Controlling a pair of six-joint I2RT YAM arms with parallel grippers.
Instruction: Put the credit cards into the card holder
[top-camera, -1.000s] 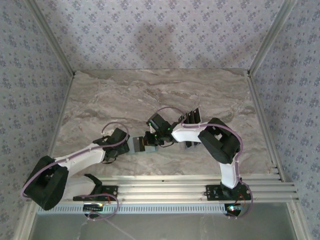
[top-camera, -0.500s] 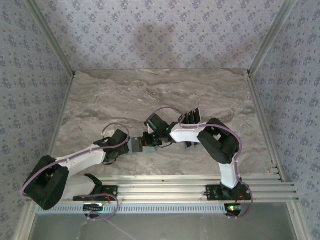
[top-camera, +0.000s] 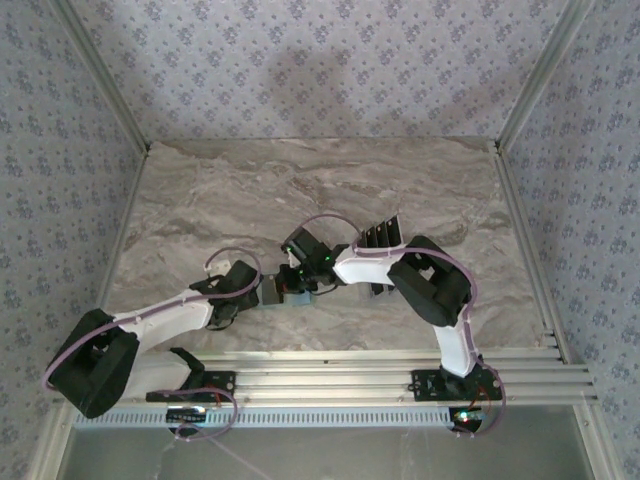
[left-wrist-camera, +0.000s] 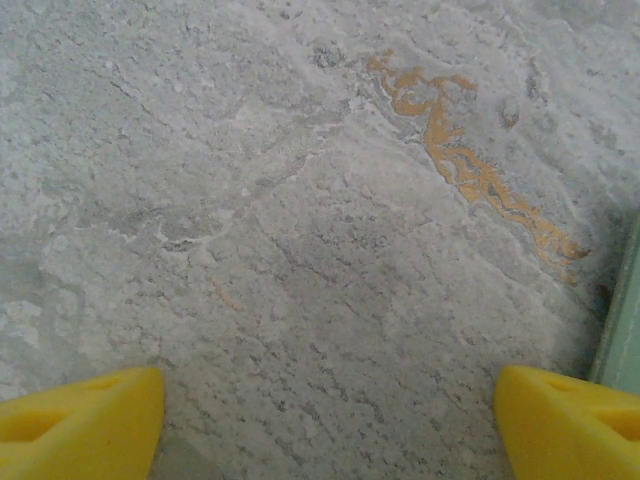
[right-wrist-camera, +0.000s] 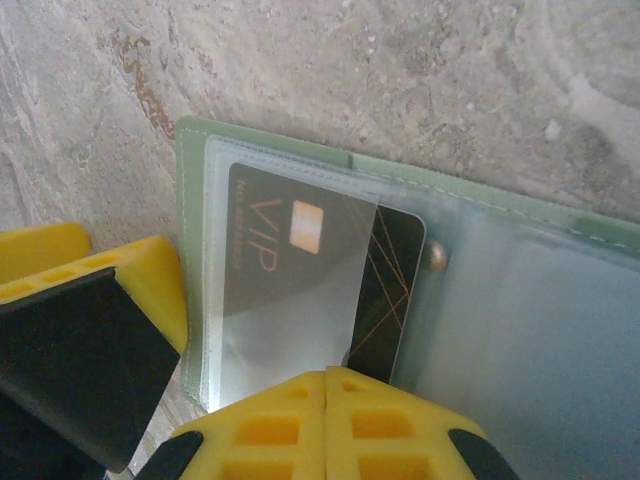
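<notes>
Card holder (right-wrist-camera: 500, 205) lies open on the table (left-wrist-camera: 300, 200), across the middle of the right wrist view. One dark credit card (right-wrist-camera: 270, 250) marked VIP sits partly under its clear sleeve. At the bottom edge, the right gripper (right-wrist-camera: 325, 405) is closed at the card's lower edge; if it pinches the card, I cannot tell. The left gripper (left-wrist-camera: 328, 405) stands wide open over bare table and holds nothing. Other credit cards (top-camera: 384, 238) lie right of centre in the top view.

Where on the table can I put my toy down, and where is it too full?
Bare: the table's far half up to the back wall, and the strip between the right arm and the side rail. Crowded: the near middle, where the left fingers and right fingers are at the card holder, with spare credit cards behind the right arm.
</notes>
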